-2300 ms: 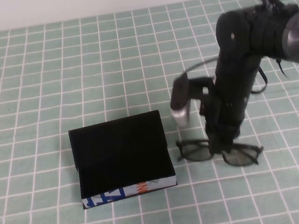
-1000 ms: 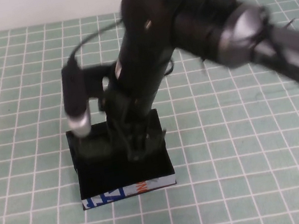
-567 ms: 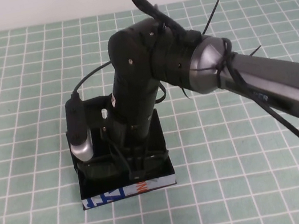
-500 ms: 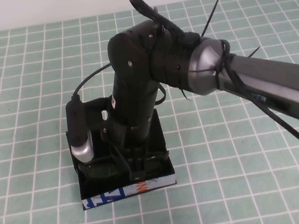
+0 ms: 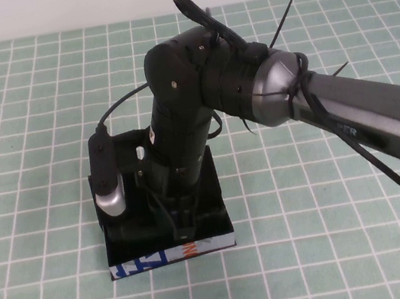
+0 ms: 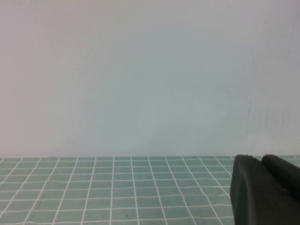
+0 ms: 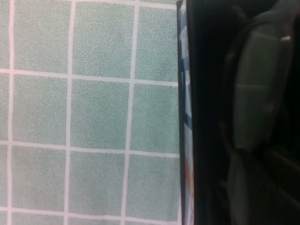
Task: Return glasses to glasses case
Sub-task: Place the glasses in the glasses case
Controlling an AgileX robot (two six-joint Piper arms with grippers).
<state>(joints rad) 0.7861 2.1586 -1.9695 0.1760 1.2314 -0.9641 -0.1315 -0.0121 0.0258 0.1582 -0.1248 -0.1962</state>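
Note:
The black glasses case (image 5: pixel 168 256) lies open at the table's front left, its white printed front edge toward me. My right gripper (image 5: pixel 179 226) reaches down into the case, starting to open to let go of the black glasses, which the arm mostly hides in the high view. The right wrist view shows the glasses' greyish lenses (image 7: pixel 258 89) inside the case, just behind its white, blue and orange front edge (image 7: pixel 185 117). My left gripper (image 6: pixel 260 161) is out of the high view. Its own wrist view shows it shut and empty above the mat.
A green mat with a white grid (image 5: pixel 332 196) covers the table. A white wall (image 5: pixel 81 4) runs along the far edge. The right arm (image 5: pixel 349 115) stretches from the right side across to the case.
My right arm has carried the glasses from the mat on the right over to the case. In the last half second it has held still there, its fingers just starting to open.

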